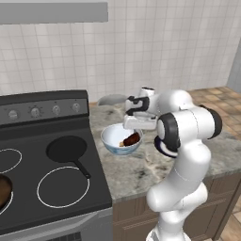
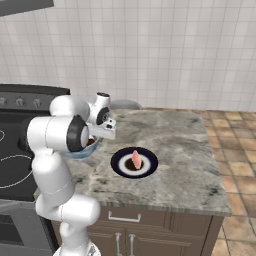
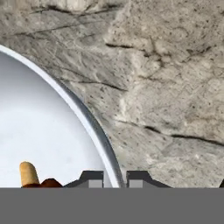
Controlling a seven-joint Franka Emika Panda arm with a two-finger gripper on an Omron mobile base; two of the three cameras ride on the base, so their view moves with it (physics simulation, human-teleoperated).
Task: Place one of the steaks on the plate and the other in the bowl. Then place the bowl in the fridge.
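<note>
- The white arm is seen folded forward over the marble worktop [image 1: 141, 174], with its wrist bent down at the bowl [image 1: 115, 141].
- The tool [image 3: 114, 178] is closed on the bowl's rim; in the hand view one dark fingertip [image 3: 92, 178] is seen inside the wall and the other outside, the rim pinched between them.
- The dark reddish-brown steak [image 1: 131, 140] is seen lying inside the bowl in the left base view, where the bowl's white interior is exposed.
- In the right base view the bowl is largely hidden behind the arm's elbow.
- The pale pink steak [image 2: 136, 159] is shown on the navy plate [image 2: 120, 165] in the right base view, well apart from the bowl; in the left base view that plate is mostly covered by the arm.
- A black skillet [image 1: 68, 149] is seen on the stove [image 1: 28, 141] beside the worktop.
</note>
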